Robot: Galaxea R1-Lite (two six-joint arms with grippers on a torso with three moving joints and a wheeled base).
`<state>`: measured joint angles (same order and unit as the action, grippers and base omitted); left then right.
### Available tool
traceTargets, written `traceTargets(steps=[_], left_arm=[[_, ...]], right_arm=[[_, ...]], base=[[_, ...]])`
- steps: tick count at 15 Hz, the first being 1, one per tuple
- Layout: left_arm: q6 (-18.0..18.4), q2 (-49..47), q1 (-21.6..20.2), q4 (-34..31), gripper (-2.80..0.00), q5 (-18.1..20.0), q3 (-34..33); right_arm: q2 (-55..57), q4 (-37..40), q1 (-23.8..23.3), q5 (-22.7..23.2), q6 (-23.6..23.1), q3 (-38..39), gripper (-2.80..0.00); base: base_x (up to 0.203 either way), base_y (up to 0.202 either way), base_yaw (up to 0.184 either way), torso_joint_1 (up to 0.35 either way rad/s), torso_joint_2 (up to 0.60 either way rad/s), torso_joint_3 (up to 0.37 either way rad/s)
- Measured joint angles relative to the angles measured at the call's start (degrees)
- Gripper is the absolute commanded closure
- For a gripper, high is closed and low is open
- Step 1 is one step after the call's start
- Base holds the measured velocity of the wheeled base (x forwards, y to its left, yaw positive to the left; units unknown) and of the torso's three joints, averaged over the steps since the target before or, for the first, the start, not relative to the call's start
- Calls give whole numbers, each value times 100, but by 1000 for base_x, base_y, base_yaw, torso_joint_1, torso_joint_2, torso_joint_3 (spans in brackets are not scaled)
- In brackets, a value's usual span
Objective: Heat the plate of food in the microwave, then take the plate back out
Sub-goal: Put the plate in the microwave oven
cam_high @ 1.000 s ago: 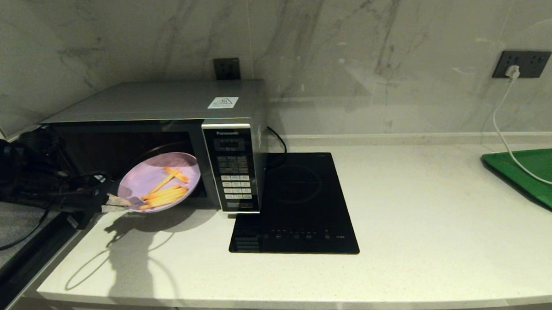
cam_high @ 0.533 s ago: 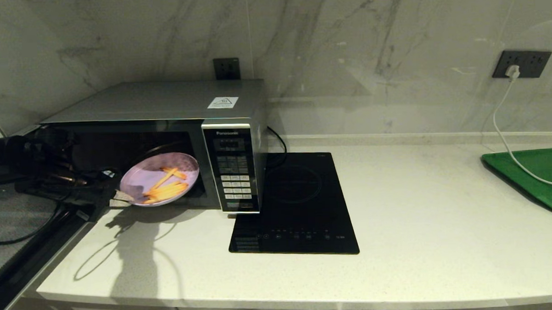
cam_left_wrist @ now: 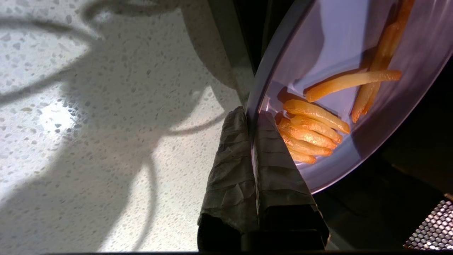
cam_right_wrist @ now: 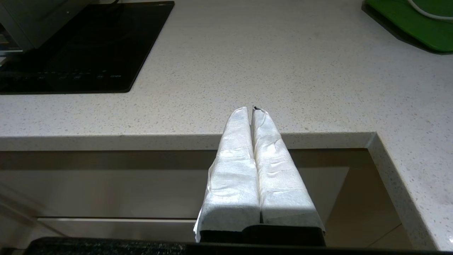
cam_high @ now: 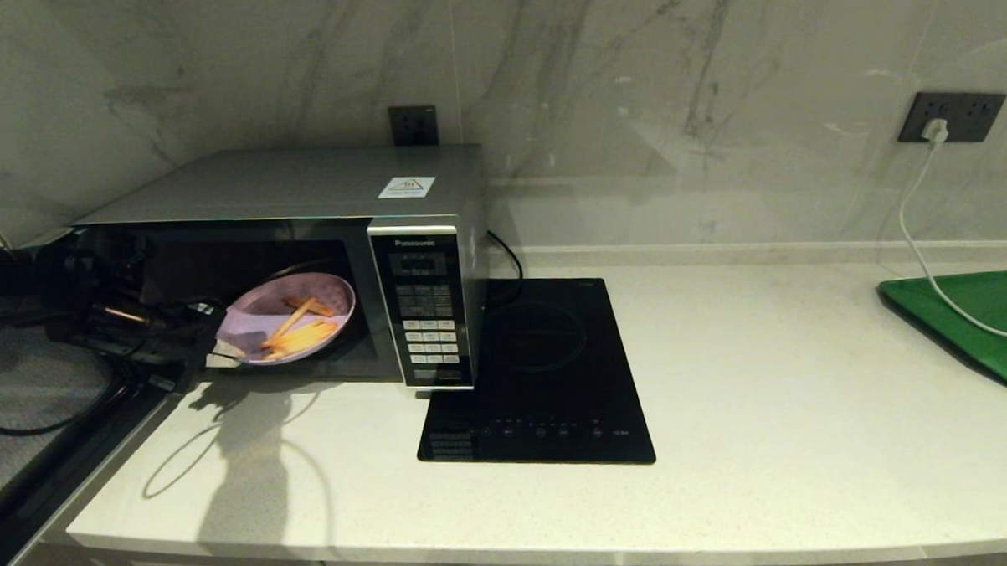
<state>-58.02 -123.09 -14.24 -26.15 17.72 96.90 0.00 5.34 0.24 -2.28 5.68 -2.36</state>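
Left gripper (cam_high: 221,357) is clamped on the rim of the plate of food (cam_high: 291,317), which looks partway inside the open microwave (cam_high: 301,231), tilted. Right gripper (cam_right_wrist: 253,111) is closed and empty, off the counter (cam_right_wrist: 283,71) edge.

The room is rather dim, with a greenish-yellow tone. Light falls from above and behind, so a long dark shadow of the left arm and its cable lies on the countertop (cam_high: 724,376) in front of the microwave (cam_high: 301,240). Inside the microwave it is very dark, and the plate of food (cam_high: 291,317) is half in shade. The marble wall (cam_high: 631,103) carries a soft reflection. The right gripper (cam_right_wrist: 253,109) is brightly lit. The wall lines bend slightly at the edges of the head view.
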Motion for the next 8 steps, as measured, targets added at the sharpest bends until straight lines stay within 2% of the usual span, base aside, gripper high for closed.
traceTargets(steps=[8], left_arm=[[-201,-191,149,-17,0,-9,467]], right_arm=[[0,0,-2,0,-1,0,0]], base=[[0,0,0,0,0,0]])
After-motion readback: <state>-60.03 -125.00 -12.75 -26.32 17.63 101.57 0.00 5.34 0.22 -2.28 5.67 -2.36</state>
